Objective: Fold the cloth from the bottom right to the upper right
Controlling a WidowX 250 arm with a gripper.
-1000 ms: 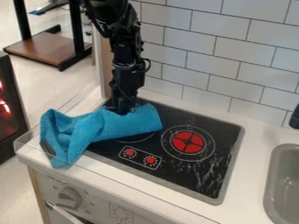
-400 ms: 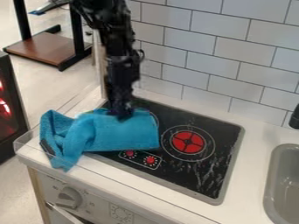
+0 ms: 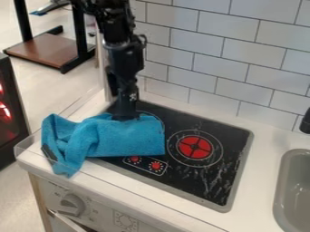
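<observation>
The black gripper [image 3: 125, 117] points down at the upper edge of the blue cloth [image 3: 124, 137], its tips against or just behind the fabric. How the fingers stand is hard to make out. Bunched and folded, the cloth covers the left part of the black stovetop [image 3: 215, 181] and the counter's left end. Its left part is crumpled, with a corner hanging low toward the front edge; its right part lies as a smoother, rounded fold beside the red burner.
Right of the stovetop is a grey sink [image 3: 293, 195], with a black faucet [image 3: 306, 122] above it. A tiled wall [image 3: 242, 54] rises behind the counter. A clear guard [image 3: 36, 154] runs along the counter's left and front edges.
Between the first frame and now, the gripper has shifted slightly left. The cloth's right part has dropped toward the front, covering more of the stovetop's lower left and uncovering some at the back.
</observation>
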